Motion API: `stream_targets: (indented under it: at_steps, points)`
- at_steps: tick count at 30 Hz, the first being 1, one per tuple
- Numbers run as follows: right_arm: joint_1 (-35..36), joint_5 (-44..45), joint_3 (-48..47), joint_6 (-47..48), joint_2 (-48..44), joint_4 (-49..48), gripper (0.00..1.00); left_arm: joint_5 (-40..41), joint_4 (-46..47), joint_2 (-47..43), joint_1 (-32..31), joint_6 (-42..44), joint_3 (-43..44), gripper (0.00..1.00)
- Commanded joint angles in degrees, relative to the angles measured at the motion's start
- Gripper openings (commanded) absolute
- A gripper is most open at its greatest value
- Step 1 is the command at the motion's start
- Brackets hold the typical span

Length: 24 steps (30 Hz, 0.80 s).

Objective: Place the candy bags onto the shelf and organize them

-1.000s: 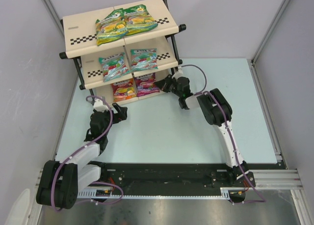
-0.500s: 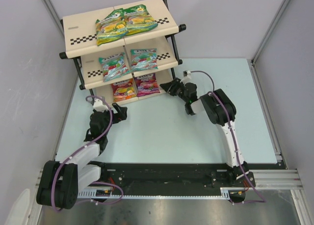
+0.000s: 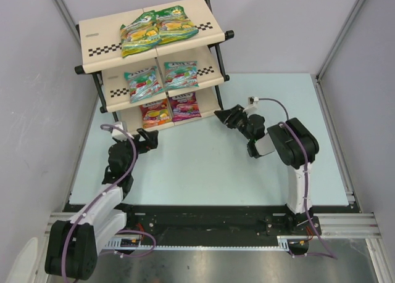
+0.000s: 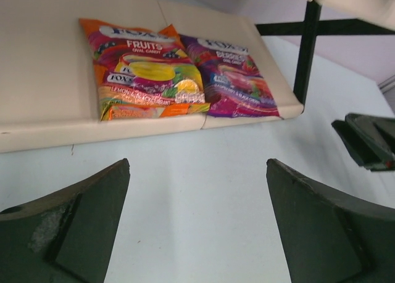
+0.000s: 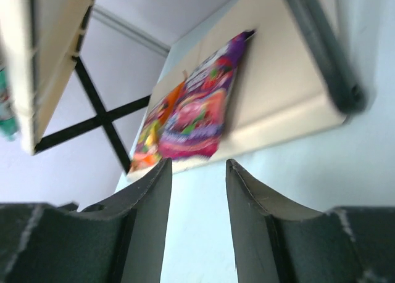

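Observation:
The shelf [image 3: 99, 39] stands at the back left with all the candy bags lying on it. Two green-yellow bags [image 3: 157, 29] are on the top tier and two teal bags [image 3: 162, 78] on the middle one. A red-orange bag [image 3: 155, 112] and a purple-pink bag [image 3: 185, 106] lie side by side on the bottom tier. My left gripper [image 3: 147, 141] is open over the table just in front of the bottom tier, facing the red-orange bag [image 4: 148, 79]. My right gripper [image 3: 223, 116] is open and empty, right of the purple-pink bag [image 5: 200, 113].
The pale blue table [image 3: 203, 166] lies between the arms and the shelf. A black shelf leg [image 4: 307, 52] stands at the bottom tier's right corner, close to the right gripper [image 4: 370, 141]. Grey walls close in the left, back and right sides.
My right gripper has opened and drawn back from the bottom tier to the right, leaving the purple-pink bag there. My left arm has risen slightly, its gripper still open.

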State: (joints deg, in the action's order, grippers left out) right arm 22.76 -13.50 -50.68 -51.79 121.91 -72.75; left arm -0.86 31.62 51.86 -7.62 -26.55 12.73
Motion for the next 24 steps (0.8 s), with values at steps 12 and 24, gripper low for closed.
stream_targets:
  at_steps: [12, 24]
  points:
    - [8.7, 13.1, 18.0, 16.5, -42.5, 38.3, 1.0, 3.4, -22.2, -21.1, 0.2, -3.0, 1.9, 1.0]
    - [12.9, 27.6, 18.7, 22.9, -72.2, 74.8, 1.0, 12.5, -28.6, -24.3, 0.2, -3.4, 0.1, 1.0]
